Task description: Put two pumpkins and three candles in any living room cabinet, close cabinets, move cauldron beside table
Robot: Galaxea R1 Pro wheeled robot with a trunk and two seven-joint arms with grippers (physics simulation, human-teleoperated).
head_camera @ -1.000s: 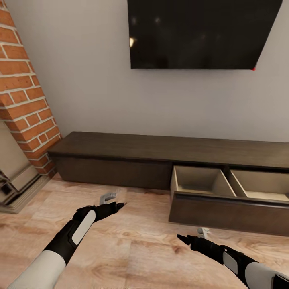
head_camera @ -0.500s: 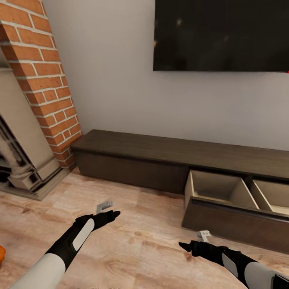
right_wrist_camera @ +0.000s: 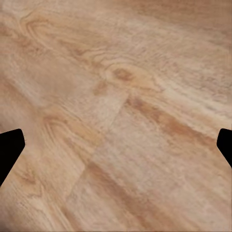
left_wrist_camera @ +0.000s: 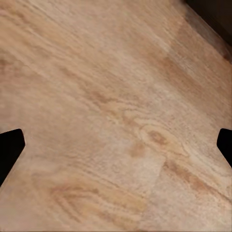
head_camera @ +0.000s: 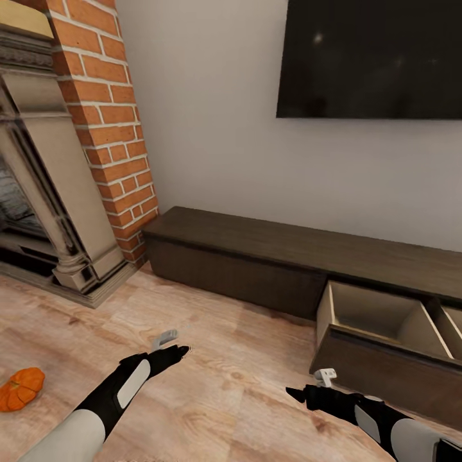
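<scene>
One orange ribbed pumpkin (head_camera: pixel 21 388) lies on the wood floor at the far left, well to the left of my left gripper (head_camera: pixel 177 351). The long dark-brown cabinet (head_camera: pixel 269 247) runs along the wall, with a drawer (head_camera: pixel 378 317) pulled out at its right end; the pale compartments I can see hold nothing. My right gripper (head_camera: pixel 294 392) hovers over the floor in front of that drawer. In the left wrist view the left gripper (left_wrist_camera: pixel 116 145) is open over bare planks, fingertips (left_wrist_camera: pixel 9 150) far apart. The right gripper (right_wrist_camera: pixel 116 145) is likewise open, with fingertips (right_wrist_camera: pixel 9 147) wide.
A brick chimney column (head_camera: pixel 109 122) and a stone fireplace surround (head_camera: pixel 58 212) stand at the left, their plinth reaching onto the floor. A black TV (head_camera: pixel 372 58) hangs on the wall above the cabinet. Wood floor (head_camera: pixel 224 359) spreads between me and the cabinet.
The camera has swung left: the fireplace and the pumpkin have come into the picture, and the cabinet and TV sit further right. Both arms keep their pose, grippers open.
</scene>
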